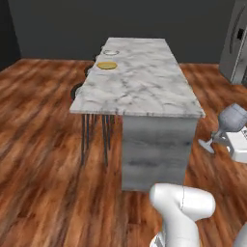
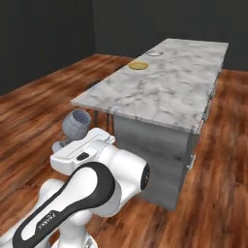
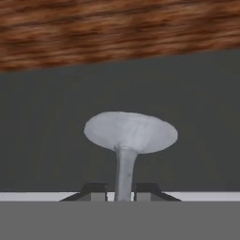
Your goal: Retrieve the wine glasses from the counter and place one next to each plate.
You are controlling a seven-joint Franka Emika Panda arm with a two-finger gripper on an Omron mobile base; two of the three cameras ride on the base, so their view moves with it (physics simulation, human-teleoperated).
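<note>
The two-finger gripper (image 3: 123, 191) is closed on the short stem of a small smoky grey-blue wine glass (image 3: 129, 140); in the hand view the two dark fingertips (image 3: 96, 191) press the stem from both sides, with the round foot spreading just beyond them. In the left base view the glass (image 1: 226, 124) hangs tilted at the right edge of the picture, above the brown wooden plank floor (image 1: 43, 159) and to the right of the near end of the long white grey-veined marble island (image 1: 144, 82). In the right base view the same glass (image 2: 75, 126) shows its rounded bowl just beyond the white hand, left of the island's near corner. At the far left of the island top lie two small round plates: a yellow plate (image 1: 107, 65) nearer, and a white plate with a grey rim (image 1: 111, 52) just beyond it, close together but apart. A silver-grey refrigerator (image 1: 236, 43) stands at the far right.
</note>
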